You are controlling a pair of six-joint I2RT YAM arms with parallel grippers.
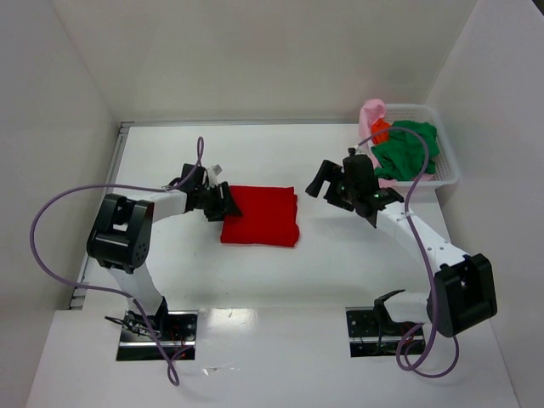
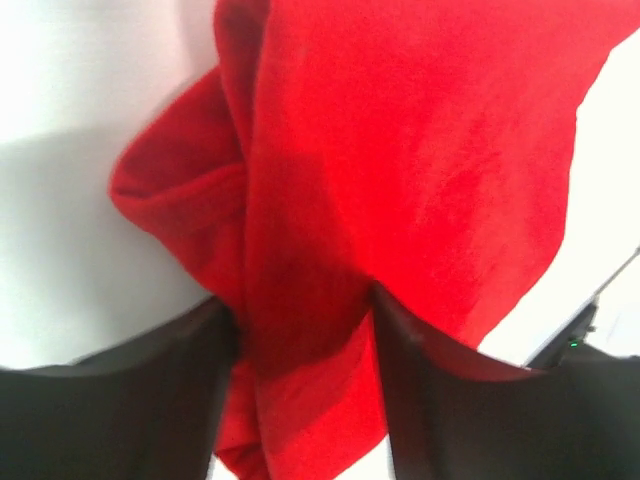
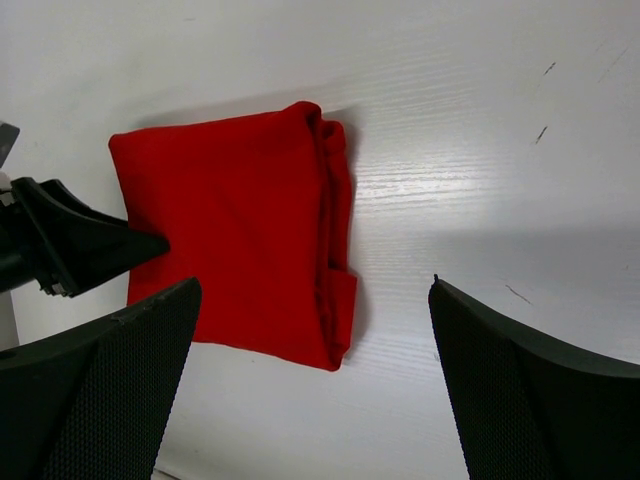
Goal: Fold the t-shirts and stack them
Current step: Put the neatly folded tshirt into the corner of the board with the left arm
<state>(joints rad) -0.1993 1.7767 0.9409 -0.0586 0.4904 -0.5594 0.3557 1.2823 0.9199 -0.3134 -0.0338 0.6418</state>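
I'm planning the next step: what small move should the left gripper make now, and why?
Probably close the left gripper on the red shirt: its edge already sits bunched between the fingers, so a firm pinch should come before any pull.

Bright red t-shirt (image 1: 261,216), plain, on a white tabletop (image 1: 340,263), dark green t-shirt (image 1: 408,151), pale pink t-shirt (image 1: 371,115), orange t-shirt (image 1: 380,129), white lattice basket (image 1: 449,172), black left tool (image 1: 223,202), black right tool (image 1: 330,194), purple cables (image 1: 38,223), white-and-black arms (image 1: 418,235)
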